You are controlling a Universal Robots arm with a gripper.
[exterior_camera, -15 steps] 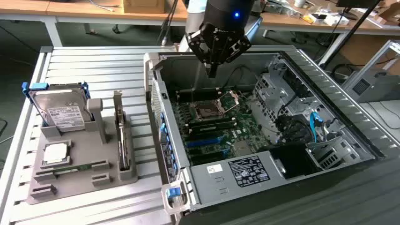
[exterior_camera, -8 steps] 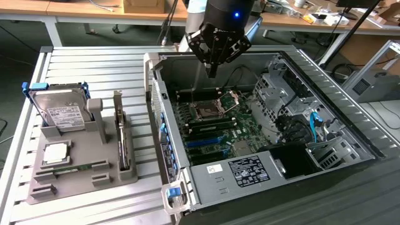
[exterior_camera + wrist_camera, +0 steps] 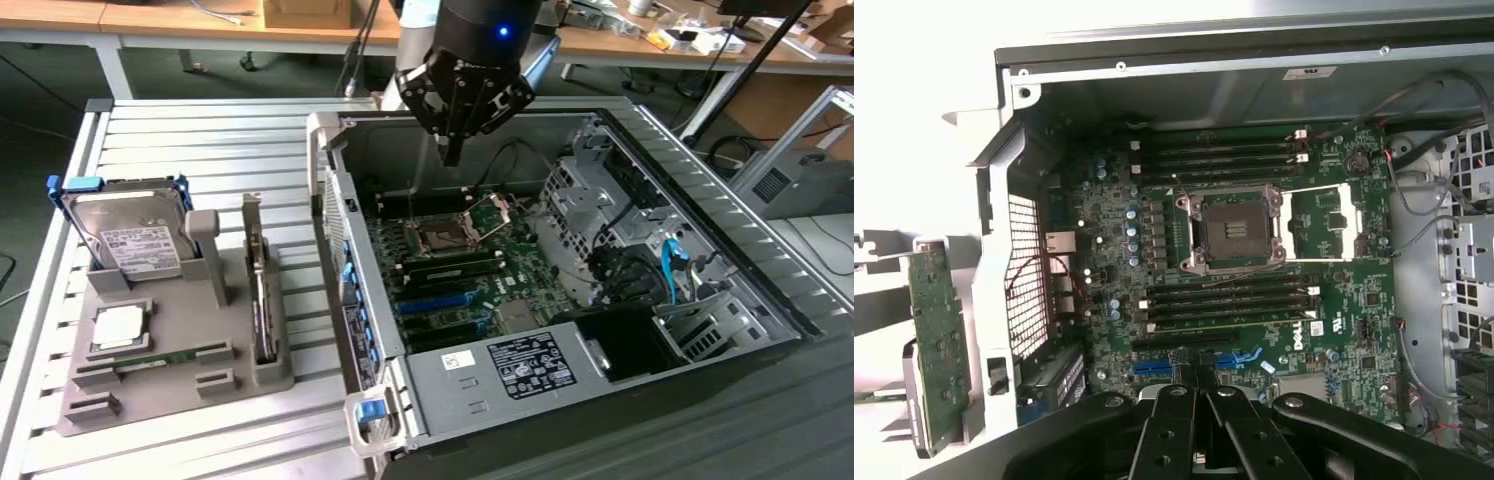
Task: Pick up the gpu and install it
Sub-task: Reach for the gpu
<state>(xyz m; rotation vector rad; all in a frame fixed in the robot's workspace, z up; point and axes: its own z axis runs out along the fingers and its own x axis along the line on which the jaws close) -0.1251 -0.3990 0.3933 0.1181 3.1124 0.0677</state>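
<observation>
Still-life at pickup step imo: my gripper [image 3: 451, 152] closed, empty, above open PC case [image 3: 494, 385]. GPU [image 3: 260, 290] upright in tray [image 3: 180, 402], exterior view's 8 o'clock from me. Grabbing it calls for spread fingers, careful edge alignment.

Arm [image 3: 483, 25] dark, hanging from above, one blue light lit on the wrist just above the gripper [image 3: 451, 155]. Gripper points downward, near vertical; fingertips [image 3: 1194, 362] closed together; linkages spread outward either side above fingertips.
</observation>
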